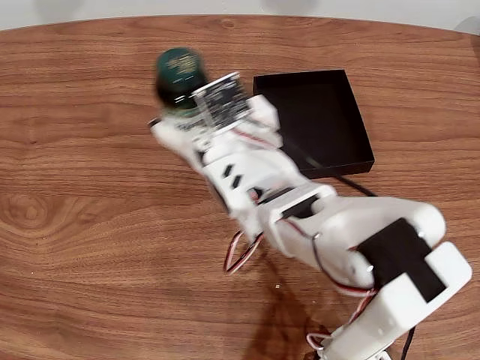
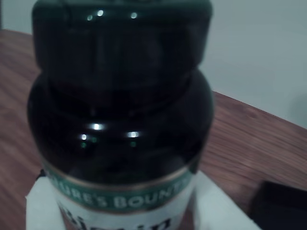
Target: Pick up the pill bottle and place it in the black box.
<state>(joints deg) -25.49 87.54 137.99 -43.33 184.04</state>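
The pill bottle (image 1: 180,73) is a dark amber bottle with a dark green cap, left of the black box (image 1: 315,120) in the fixed view. It stands upright at the tip of my white arm, which reaches in from the lower right. My gripper (image 1: 178,105) is shut on the bottle's lower body. In the wrist view the pill bottle (image 2: 120,110) looms very close, with its white-and-green label at the bottom. White fingers (image 2: 41,208) flank the label on both sides of my gripper (image 2: 124,215). A corner of the black box (image 2: 280,206) shows at lower right. The bottle is held clear of the table.
The wooden table (image 1: 75,210) has free room to the left and along the far edge. A black cable (image 1: 352,184) runs from the box's near side under the arm. Red and white wires (image 1: 238,259) loop below the arm.
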